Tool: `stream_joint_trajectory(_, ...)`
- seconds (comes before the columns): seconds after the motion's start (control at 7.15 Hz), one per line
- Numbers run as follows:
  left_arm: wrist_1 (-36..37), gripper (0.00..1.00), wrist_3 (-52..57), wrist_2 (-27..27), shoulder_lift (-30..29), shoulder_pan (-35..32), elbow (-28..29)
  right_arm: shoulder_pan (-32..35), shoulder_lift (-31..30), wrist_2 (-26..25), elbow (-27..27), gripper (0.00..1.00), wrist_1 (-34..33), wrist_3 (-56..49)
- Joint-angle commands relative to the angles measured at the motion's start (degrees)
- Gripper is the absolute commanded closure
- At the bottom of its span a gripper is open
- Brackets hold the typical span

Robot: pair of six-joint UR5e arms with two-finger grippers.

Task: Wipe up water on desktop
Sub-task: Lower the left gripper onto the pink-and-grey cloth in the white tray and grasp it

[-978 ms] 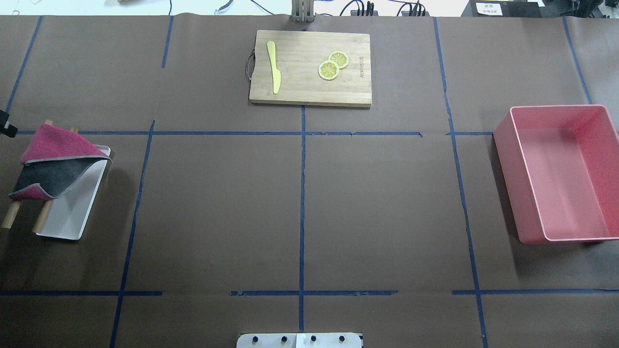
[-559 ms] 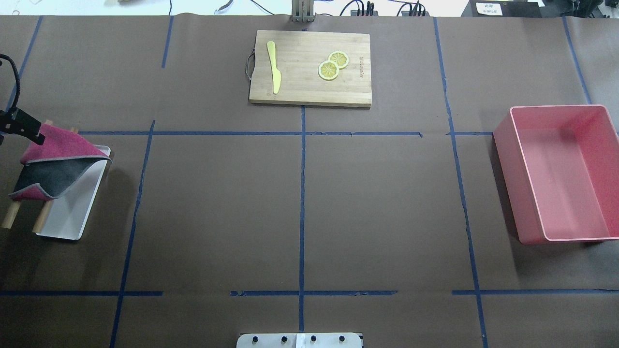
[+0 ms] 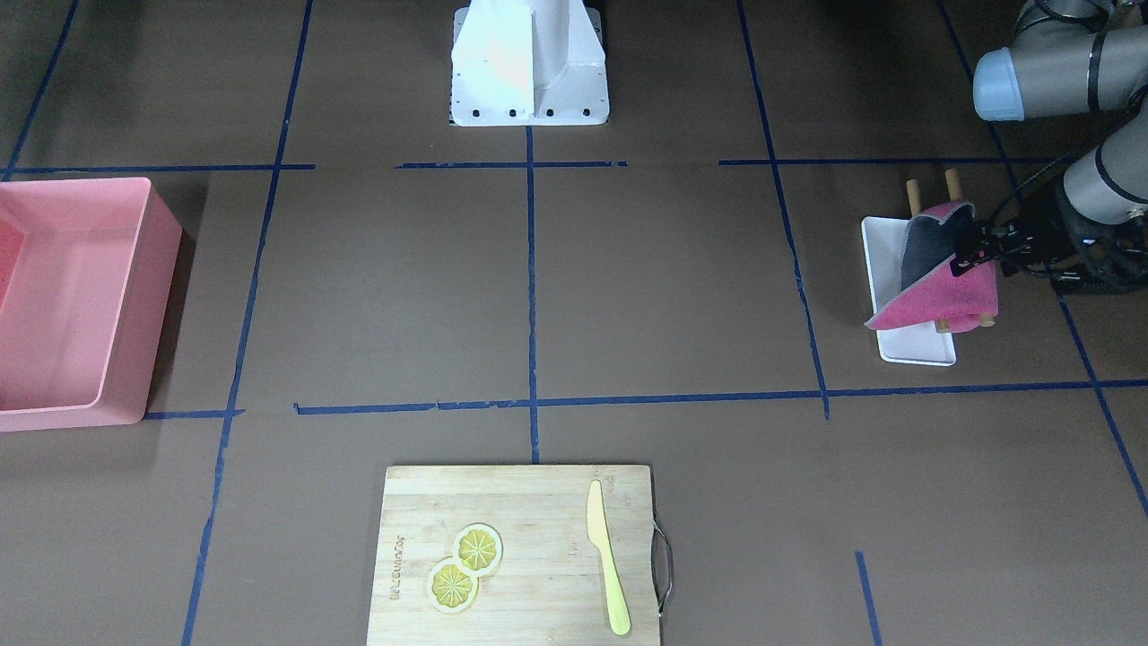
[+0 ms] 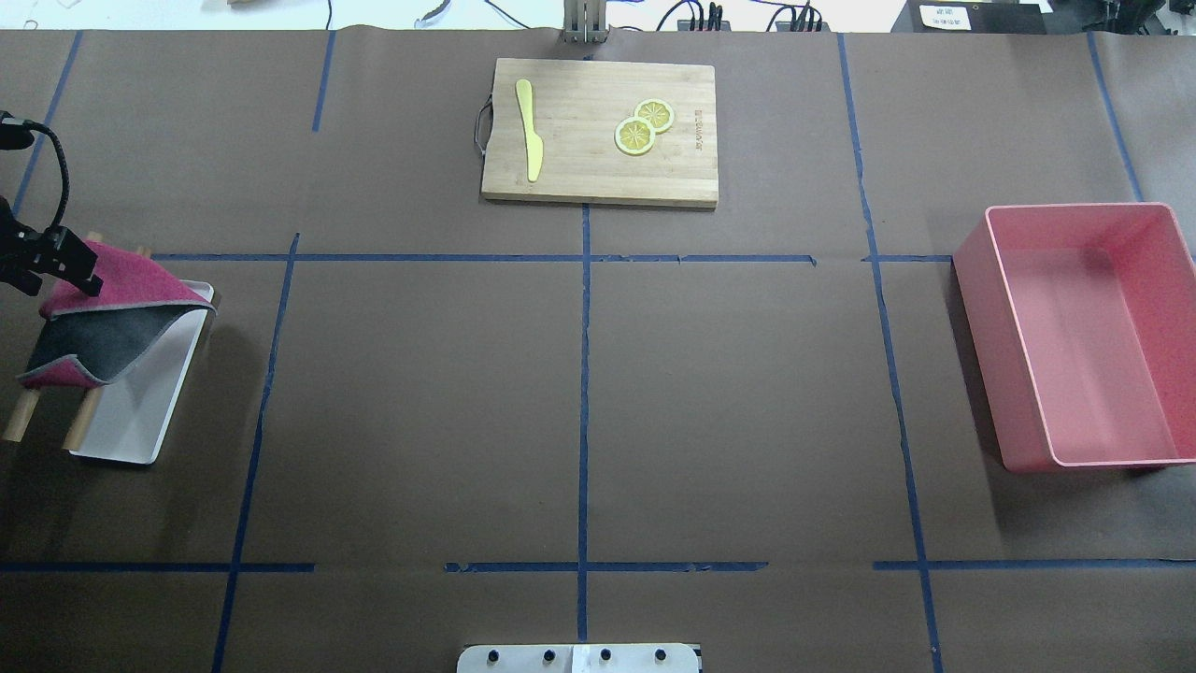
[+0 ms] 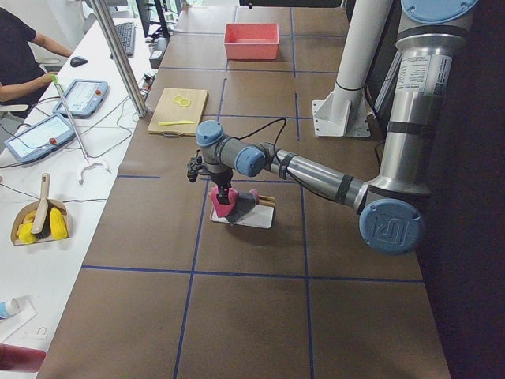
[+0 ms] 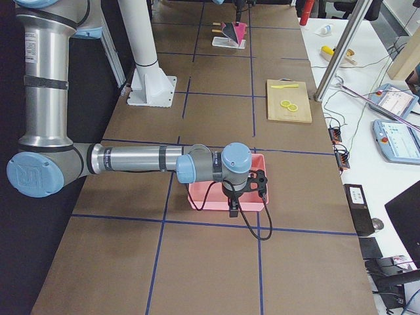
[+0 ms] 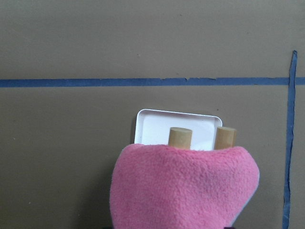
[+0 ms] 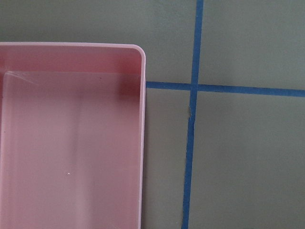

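The step in hand looks like picking up the cloth, pink on one face and grey on the other, which hangs folded over two wooden dowels above a white tray. The left gripper is at the cloth's upper fold, on the side away from the tray's open end. Whether its jaws have closed on the fabric cannot be told: the wrist view shows only pink pile filling its lower edge.

A good grasp would probably pinch both layers at the fold, then lift straight up until the cloth is free of the dowel ends, so that neither the rack nor the tray is dragged along.

The counter, brown and crossed by blue tape lines, is what needs wiping, but no wet patch can be made out on it in any view.

The tray sits near the counter's left end, so travel should go inward. The broad middle, between the tray and the pink bin and short of the bamboo cutting board, gives room for a sweep.

The right gripper hangs over the bin, well apart, and the state of its jaws cannot be judged either.
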Motion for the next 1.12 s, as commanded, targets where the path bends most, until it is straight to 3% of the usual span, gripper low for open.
stream_joint_trajectory(0.0, 0.0, 0.69, 0.0, -0.1, -0.2, 0.2, 0.0, 0.0, 0.1, 0.0, 0.0, 0.00, 0.0, 0.0)
stream_joint_trajectory(0.14, 0.1, 0.89, 0.0, -0.1, -0.6, 0.2, 0.0, 0.0, 0.0, 0.0, 0.0, 0.00, 0.0, 0.0)
stream_joint_trajectory(0.28, 0.2, 0.97, 0.0, -0.1, -0.6, 0.2, -0.4, -0.1, 0.1, 0.0, 0.0, 0.00, 0.0, 0.0)
stream_joint_trajectory(0.98, 0.6, 1.00, -0.1, 0.0, 0.1, -0.3, -6.2, -0.4, 0.1, -0.1, 0.2, 0.00, 0.3, -0.7)
